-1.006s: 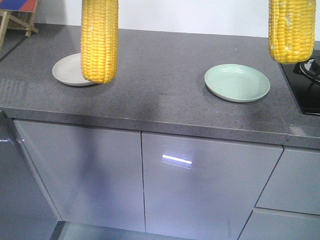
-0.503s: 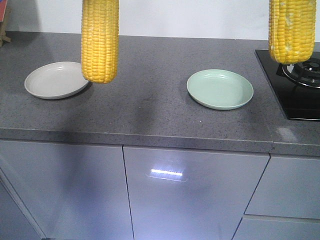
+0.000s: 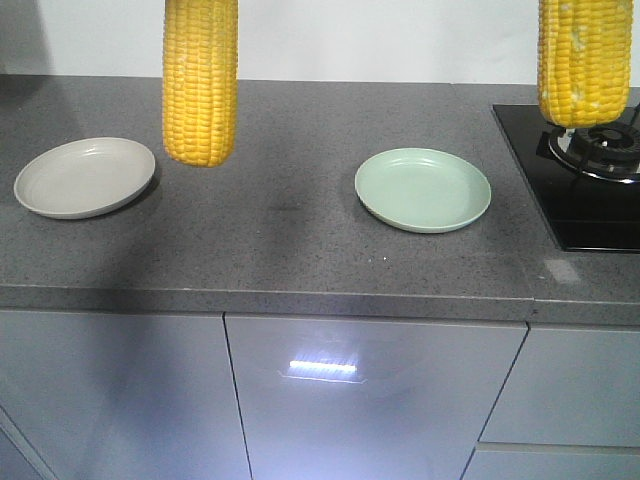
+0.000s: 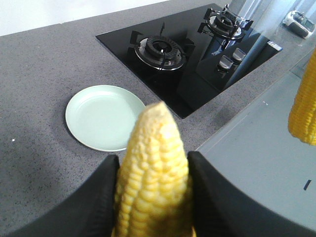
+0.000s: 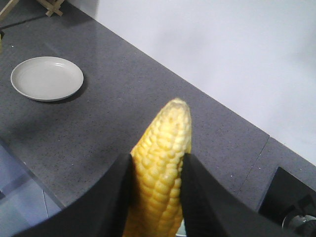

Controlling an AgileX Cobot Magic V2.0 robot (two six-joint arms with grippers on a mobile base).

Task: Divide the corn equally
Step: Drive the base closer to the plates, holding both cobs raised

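left pincer (image 4: 153, 170): clamped on left cob (image 3: 200, 80), tip down, hanging above desk (image 3: 290, 250)
right pincer (image 5: 158, 165): clamped on right cob (image 3: 583, 60), tip down, toward hob (image 3: 590, 210) side
why: likely one cob per plate, held high to clear rims
count: 2 cobs in view; 2 plates, beige plate (image 3: 85, 178) and green plate (image 3: 423, 190), both bare

The left end effector (image 4: 152, 167) grips a corn cob (image 4: 153, 143) between its two black fingers (image 4: 101, 197), the pale tip pointing away from it. Just beyond the tip, slightly left, a pale green plate (image 4: 101, 116) sits on the grey table (image 4: 44, 64). Farther out and to the right lies a black gas hob (image 4: 197, 74) with two burners. A second cob (image 4: 303, 113) hangs at the far right edge.
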